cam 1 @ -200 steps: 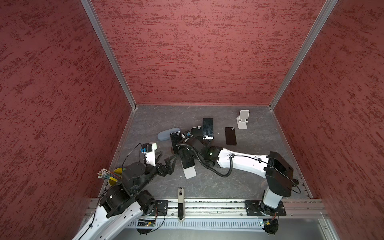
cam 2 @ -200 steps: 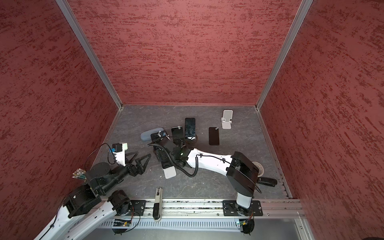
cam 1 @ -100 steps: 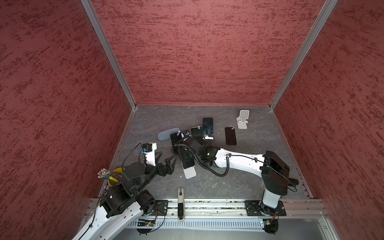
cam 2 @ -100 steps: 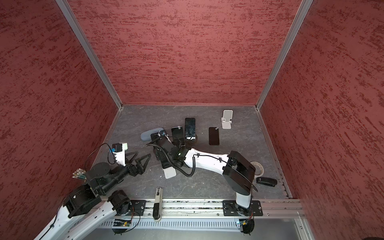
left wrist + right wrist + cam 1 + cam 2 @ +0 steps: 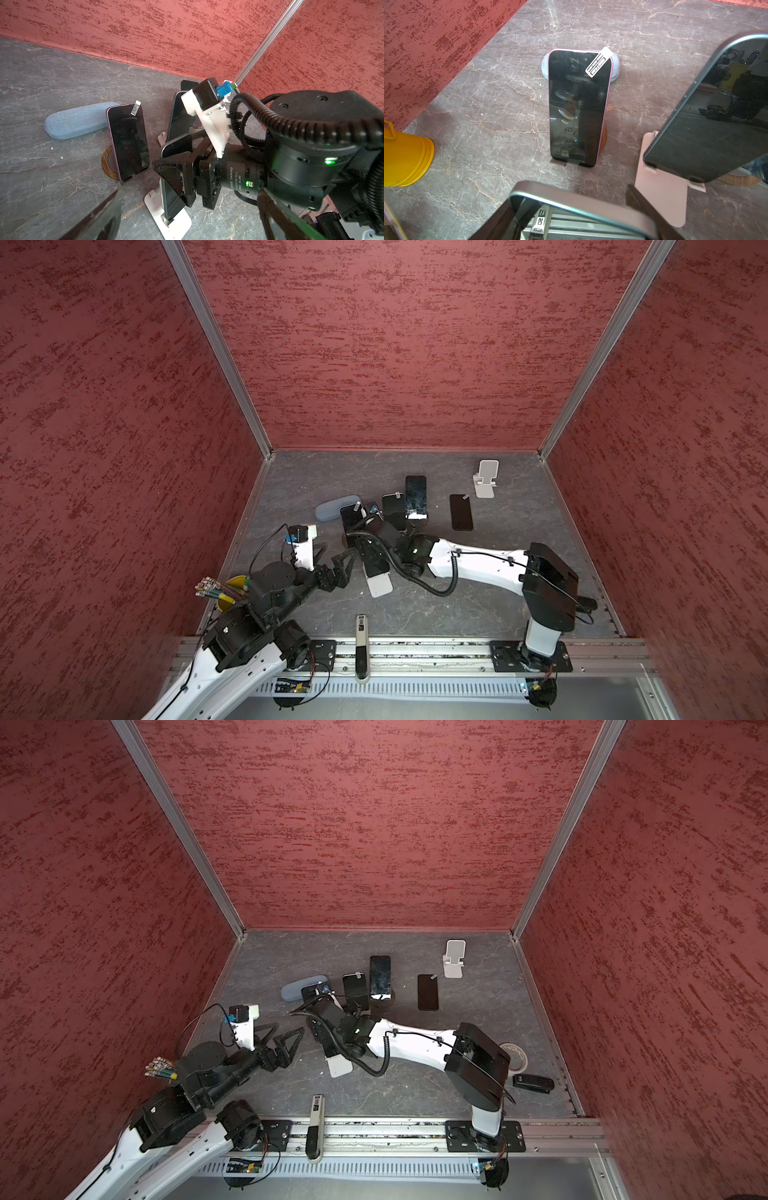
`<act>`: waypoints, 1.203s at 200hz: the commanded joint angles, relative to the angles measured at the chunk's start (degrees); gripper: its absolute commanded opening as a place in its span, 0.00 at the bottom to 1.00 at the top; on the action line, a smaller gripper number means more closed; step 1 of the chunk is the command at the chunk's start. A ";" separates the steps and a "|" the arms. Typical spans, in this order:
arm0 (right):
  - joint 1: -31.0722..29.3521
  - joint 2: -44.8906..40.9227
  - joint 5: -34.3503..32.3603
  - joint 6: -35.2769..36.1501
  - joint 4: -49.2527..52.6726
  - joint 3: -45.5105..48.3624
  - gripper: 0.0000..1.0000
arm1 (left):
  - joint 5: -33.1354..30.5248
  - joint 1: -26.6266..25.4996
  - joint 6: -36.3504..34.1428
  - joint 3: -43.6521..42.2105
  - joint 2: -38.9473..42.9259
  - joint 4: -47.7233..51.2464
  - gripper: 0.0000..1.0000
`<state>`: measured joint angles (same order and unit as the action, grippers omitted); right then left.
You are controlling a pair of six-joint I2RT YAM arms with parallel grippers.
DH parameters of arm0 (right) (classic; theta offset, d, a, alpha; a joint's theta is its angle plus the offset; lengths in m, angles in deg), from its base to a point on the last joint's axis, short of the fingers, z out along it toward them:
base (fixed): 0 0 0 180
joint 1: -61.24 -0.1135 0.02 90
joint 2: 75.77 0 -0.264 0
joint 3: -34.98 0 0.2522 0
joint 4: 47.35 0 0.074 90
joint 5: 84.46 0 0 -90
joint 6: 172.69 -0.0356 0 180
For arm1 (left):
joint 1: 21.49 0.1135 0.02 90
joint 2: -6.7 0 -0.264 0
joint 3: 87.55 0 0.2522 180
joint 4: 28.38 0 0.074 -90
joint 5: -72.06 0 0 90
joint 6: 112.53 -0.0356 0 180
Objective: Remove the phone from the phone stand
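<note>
My right pincer [image 5: 573,214] has barely moved, fingers [image 5: 174,172] drawn in beside the phone [image 5: 176,145], 1 of 5 phones, leaning on its white phone stand [image 5: 174,222]; I cannot tell if it's clamped. My left pincer [image 5: 332,556] gapes wide.

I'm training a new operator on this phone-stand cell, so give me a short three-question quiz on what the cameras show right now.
1. True or false: the left gripper is open and holds nothing.
2. The right gripper straddles the top of a phone that stands on: A) a white stand; B) a round wooden base; C) a yellow cup.
3. Where is the empty stand?

Key
1. True.
2. A.
3. At the back right of the table, beside a black phone lying flat.
</note>
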<state>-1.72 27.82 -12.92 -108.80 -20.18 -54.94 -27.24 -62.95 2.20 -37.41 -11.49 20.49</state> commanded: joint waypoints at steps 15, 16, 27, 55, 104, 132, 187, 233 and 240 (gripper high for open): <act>-0.15 -5.84 -2.68 1.79 -1.23 1.48 0.62 | 0.28 0.23 -0.63 0.01 -1.47 -1.00 0.99; -0.15 -5.94 -2.66 1.82 -1.26 1.51 0.62 | 0.31 0.27 -0.64 0.01 -1.48 -1.01 0.99; -0.15 -6.82 -2.96 2.15 -0.99 1.85 0.62 | 1.11 0.24 -0.86 0.01 -2.04 -1.50 0.99; 0.10 -8.89 -4.29 3.20 -0.08 3.06 0.61 | 4.10 0.23 -1.43 -0.17 -3.54 -3.60 0.99; 3.72 -14.31 -4.27 2.03 0.07 8.34 0.60 | 4.54 0.23 -0.50 -0.19 -8.17 -5.94 0.99; 7.46 -18.59 -3.74 1.85 0.36 11.94 0.60 | 7.14 0.15 0.25 -1.33 -10.98 -10.37 1.00; 19.48 -25.14 -0.63 4.67 3.45 17.77 0.60 | 6.10 -0.03 0.28 -0.68 -15.23 -13.20 0.99; 29.03 -25.79 2.46 7.96 5.28 19.54 0.60 | 6.12 -0.07 -0.06 -0.02 -16.51 -14.14 0.99; 30.24 -25.57 3.04 8.30 5.55 19.63 0.61 | 6.12 -0.10 -0.04 0.10 -16.71 -14.16 0.99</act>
<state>25.25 3.15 -12.51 -102.53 -15.11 -35.47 -21.20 -62.95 2.51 -38.13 -27.62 8.12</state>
